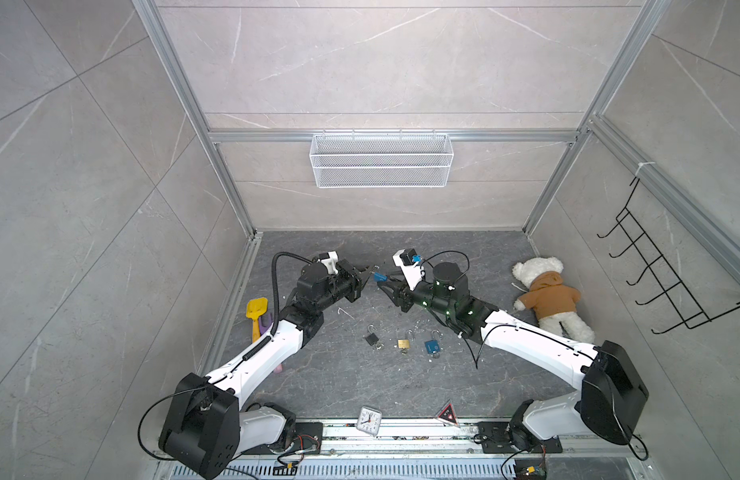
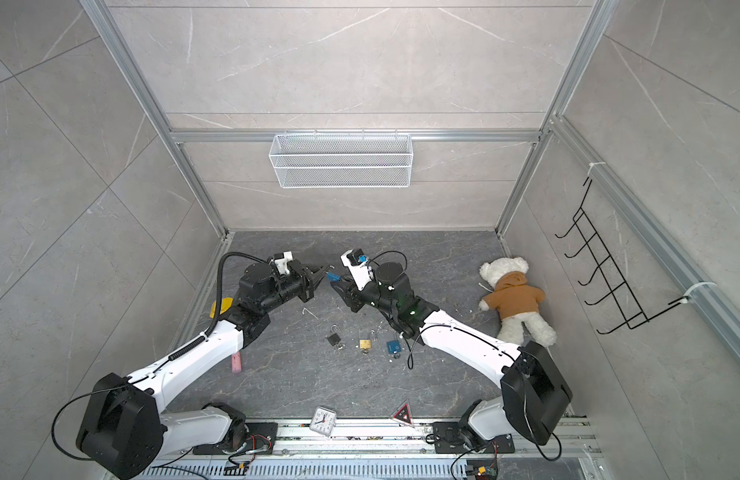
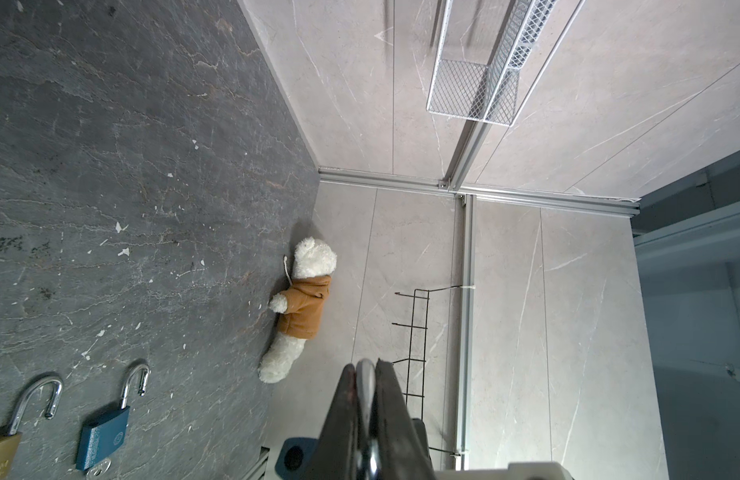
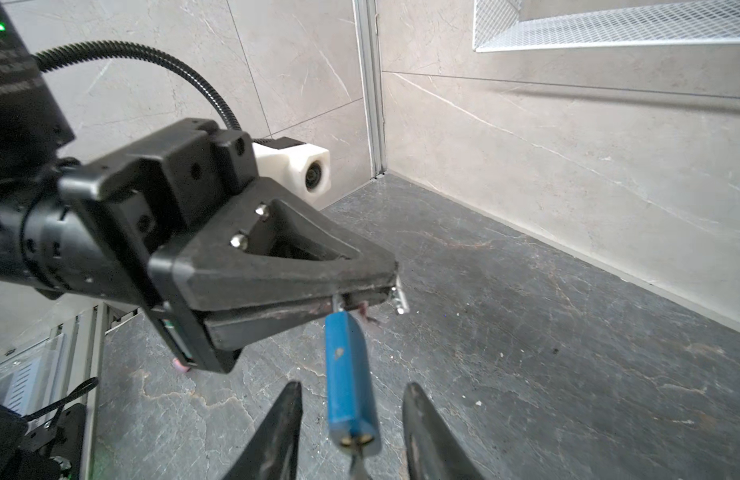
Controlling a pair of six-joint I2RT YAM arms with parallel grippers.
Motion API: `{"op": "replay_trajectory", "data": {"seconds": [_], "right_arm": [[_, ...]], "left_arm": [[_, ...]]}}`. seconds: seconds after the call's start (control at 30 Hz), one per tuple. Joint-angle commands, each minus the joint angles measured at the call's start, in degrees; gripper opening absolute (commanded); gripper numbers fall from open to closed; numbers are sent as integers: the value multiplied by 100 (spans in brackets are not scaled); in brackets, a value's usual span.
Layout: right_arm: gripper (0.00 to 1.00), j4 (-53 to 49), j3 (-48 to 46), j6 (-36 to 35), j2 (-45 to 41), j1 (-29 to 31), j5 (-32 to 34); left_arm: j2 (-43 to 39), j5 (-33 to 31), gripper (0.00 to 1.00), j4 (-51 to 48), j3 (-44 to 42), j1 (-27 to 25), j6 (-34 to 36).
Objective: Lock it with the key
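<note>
In both top views the left gripper (image 1: 370,271) and right gripper (image 1: 382,285) meet in mid-air, the hanging padlock (image 1: 379,276) between them. In the left wrist view, the left jaws are clamped on its silver shackle (image 3: 366,384). In the right wrist view, the right jaws stand apart, flanking the blue body, the key (image 4: 357,462) in its base. We judge a skewed squeeze could swing the lock or knock the key loose.

We count padlocks 4: black padlock (image 1: 371,339), brass padlock (image 1: 404,343), blue padlock (image 1: 431,346), second blue padlock (image 4: 349,386) | teddy bear (image 1: 551,297) 1 | clock (image 1: 369,420) 1 | shovel (image 1: 256,309) 1 | basket (image 1: 380,166) 1 | hook rack (image 1: 667,266) 1 | triangle (image 1: 447,414) 1
</note>
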Motion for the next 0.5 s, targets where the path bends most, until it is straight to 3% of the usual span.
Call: {"op": "replay_trajectory", "data": {"seconds": [0.0, 0.23, 0.37, 0.47], "right_arm": [[41, 222, 161, 82, 86, -89, -102], [36, 304, 223, 186, 203, -141, -339], [23, 401, 187, 253, 204, -164, -408], [7, 445, 162, 286, 210, -198, -504]], "left_arm": [[-43, 189, 0, 509, 333, -11, -39], [171, 266, 0, 625, 395, -15, -95], [287, 315, 0, 684, 441, -8, -106], [369, 339, 0, 756, 444, -7, -149]]}}
